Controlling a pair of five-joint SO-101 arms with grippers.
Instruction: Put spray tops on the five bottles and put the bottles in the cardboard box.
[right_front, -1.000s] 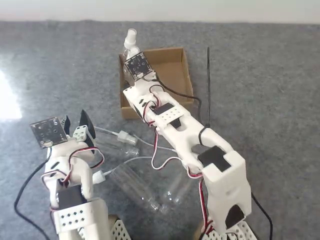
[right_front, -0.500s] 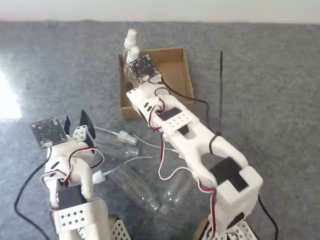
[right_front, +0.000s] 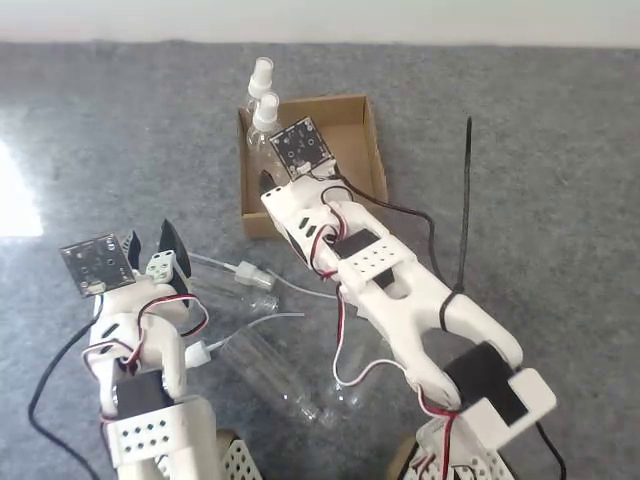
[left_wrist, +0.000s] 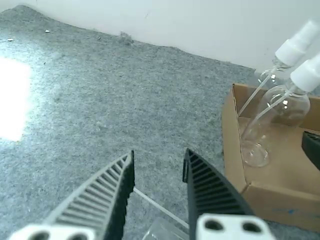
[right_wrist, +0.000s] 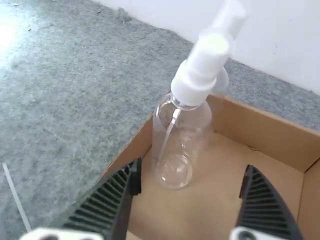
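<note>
Two capped bottles (right_front: 266, 110) stand in a corner of the cardboard box (right_front: 372, 150) before the wide-open right gripper (right_wrist: 191, 170), while the left gripper (left_wrist: 159, 156), jaws moderately apart, hangs above the other bottles (right_front: 270, 365) lying on the table, apparently uncapped.

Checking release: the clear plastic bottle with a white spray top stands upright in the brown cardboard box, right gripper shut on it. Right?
No: the right wrist view shows the right gripper open, apart from the clear bottle, which stands upright in the cardboard box.
</note>
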